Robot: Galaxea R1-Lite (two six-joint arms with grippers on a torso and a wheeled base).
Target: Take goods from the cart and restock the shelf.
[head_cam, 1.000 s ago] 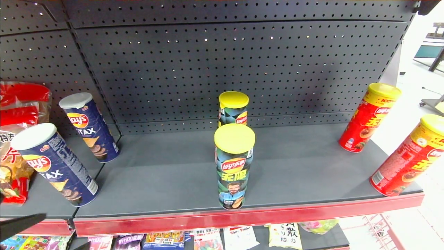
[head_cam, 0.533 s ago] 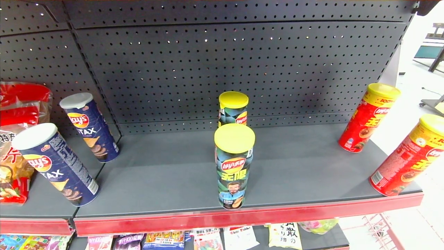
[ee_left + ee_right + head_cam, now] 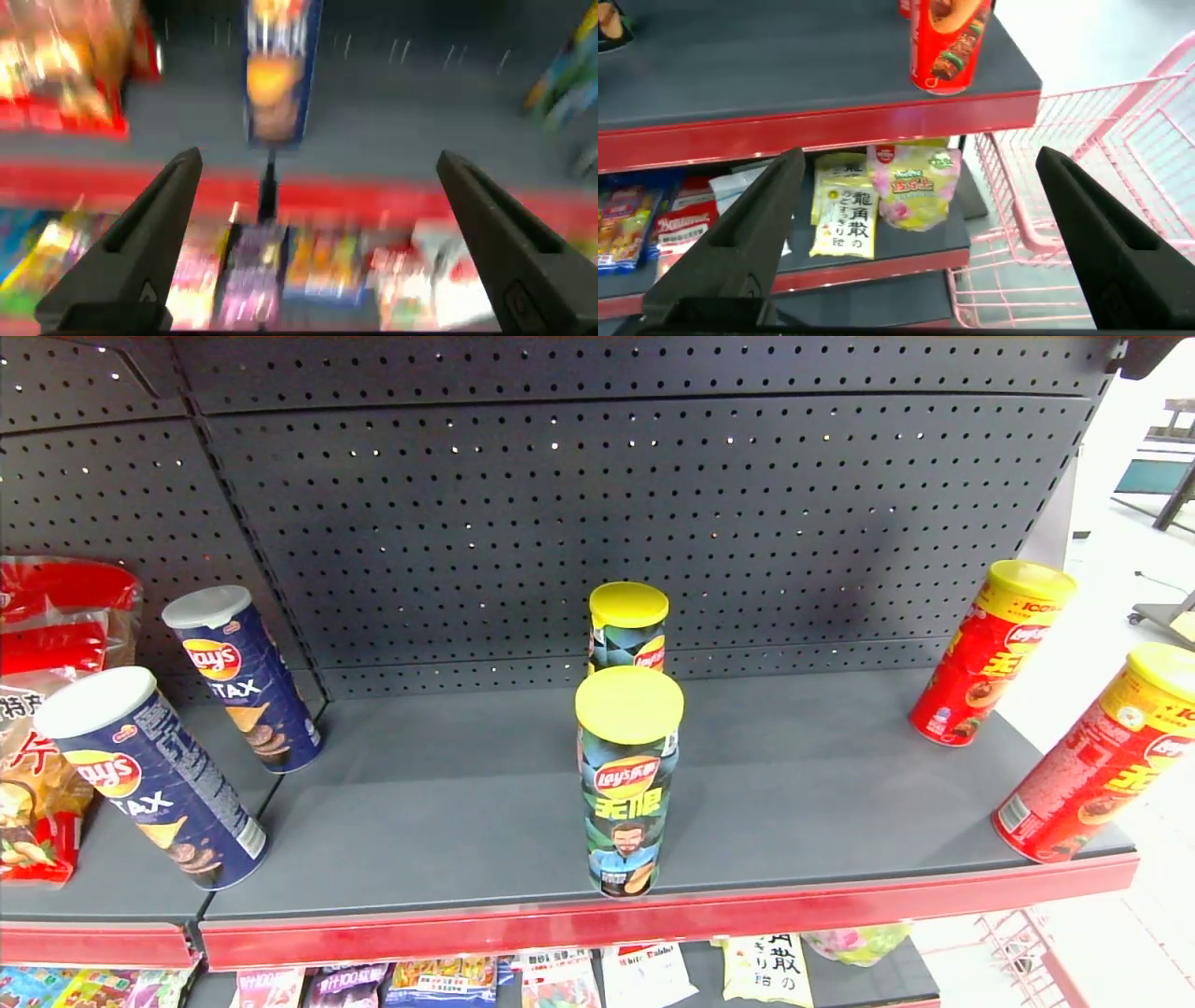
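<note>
The grey shelf [image 3: 467,803] with a red front edge holds upright chip cans. Two blue cans [image 3: 149,775] [image 3: 245,677] stand at the left, two green cans with yellow lids [image 3: 627,775] [image 3: 628,625] in the middle, and two red cans [image 3: 990,653] [image 3: 1092,765] at the right. My left gripper [image 3: 318,159] is open and empty in front of the red edge, below a blue can [image 3: 278,75]. My right gripper [image 3: 920,154] is open and empty at the shelf's right end, below a red can [image 3: 948,42]. Beside it stands the pink wire cart [image 3: 1102,187].
Red snack bags [image 3: 47,709] crowd the shelf's far left. The lower shelf carries several small snack packets [image 3: 644,975] [image 3: 913,182]. Bare shelf lies between the can groups. A perforated back panel [image 3: 607,504] closes the rear.
A dark tip of the left gripper that showed at the head view's lower left a second ago has dropped out of that view. The cans have not moved.
</note>
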